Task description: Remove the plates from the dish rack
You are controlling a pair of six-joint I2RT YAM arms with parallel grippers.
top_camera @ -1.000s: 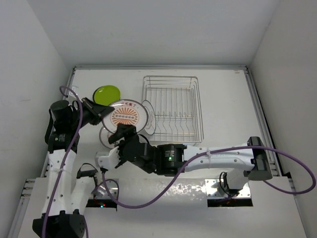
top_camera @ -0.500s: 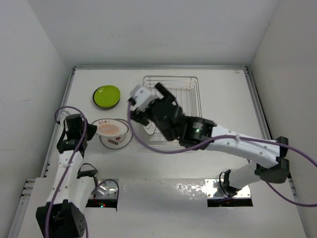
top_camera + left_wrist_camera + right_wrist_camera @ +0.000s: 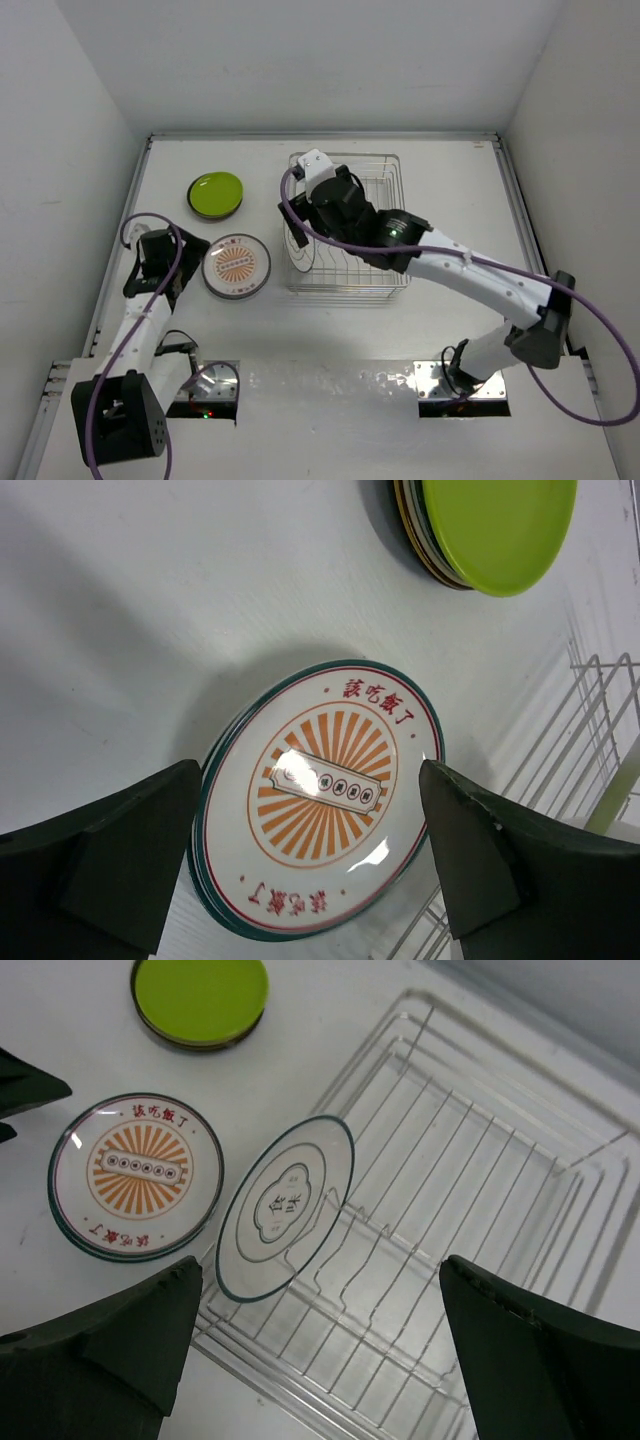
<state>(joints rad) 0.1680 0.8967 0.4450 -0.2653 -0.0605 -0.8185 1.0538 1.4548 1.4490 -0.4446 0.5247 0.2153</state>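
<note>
White table [image 3: 460,200]; two plate stacks [image 3: 216,194] [image 3: 236,266]; one plate [image 3: 299,243] standing in dish rack [image 3: 345,155].

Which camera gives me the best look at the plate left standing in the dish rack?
The right wrist view: the white plate sits mid-frame, leaning in the dish rack's corner, face unobstructed. The top external view shows it small and nearly edge-on. The left wrist view shows mostly the plate stacks.
</note>
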